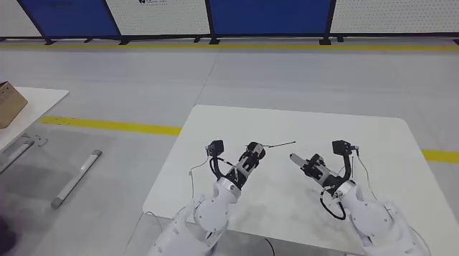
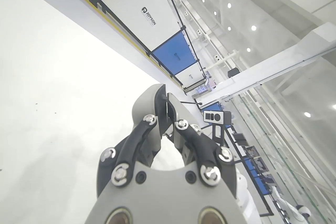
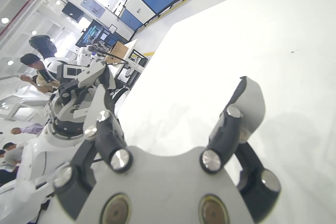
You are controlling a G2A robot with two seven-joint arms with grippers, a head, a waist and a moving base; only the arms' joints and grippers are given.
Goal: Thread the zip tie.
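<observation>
zip tie (image 1: 281,143): thin black strip, straight. one end is pinched in the closed left tool (image 1: 257,150). the rest sticks out over the white counter (image 1: 287,123), free tip pointing to the robot's right. in the left wrist view it sits edge-on between the pads.

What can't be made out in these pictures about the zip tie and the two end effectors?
1. Head and slot of the zip tie: top view, too thin and small to tell which end is free.
2. Gripped stretch of the tie: left wrist view, hidden between the closed fingers of the left end effector; a short end pokes out beyond.
3. One fingertip of the right end effector: right wrist view, it blends into the other arm behind it.
</observation>
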